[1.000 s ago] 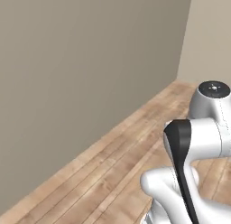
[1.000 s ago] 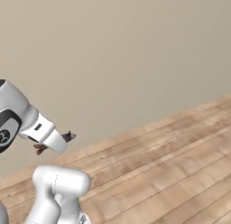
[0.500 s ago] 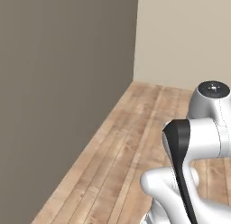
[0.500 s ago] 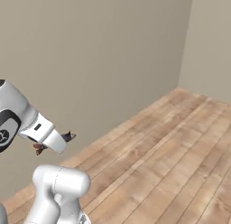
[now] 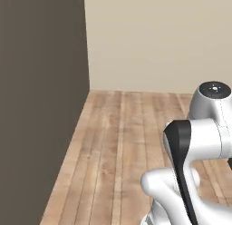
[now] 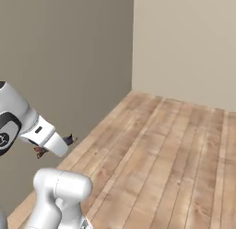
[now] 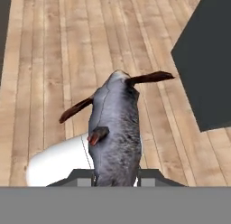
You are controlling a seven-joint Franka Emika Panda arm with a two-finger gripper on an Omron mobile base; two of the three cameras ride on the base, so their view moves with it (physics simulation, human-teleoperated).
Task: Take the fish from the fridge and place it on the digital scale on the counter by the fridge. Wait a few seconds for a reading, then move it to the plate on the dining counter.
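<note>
Hand view: grey fish (image 7: 115,133) clamped in the hand (image 7: 115,177), head forward, above wooden floor (image 7: 54,51).

The fish (image 7: 115,133) in my grip is speckled grey with dark brown, reddish-tipped fins. Below me lies a light brown plank floor (image 5: 131,124); the walls (image 6: 184,43) are beige and grey-brown.

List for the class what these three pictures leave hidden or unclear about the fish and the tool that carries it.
- Hand view: the tail end of the fish is cut off at the bottom edge, so the tool's contact with it cannot be seen.
- Right base view: the fish shows only as small dark bits on either side; the white wrist covers the rest, and the tool too.
- Left base view: the arm's own links block whatever lies beyond them.
</note>
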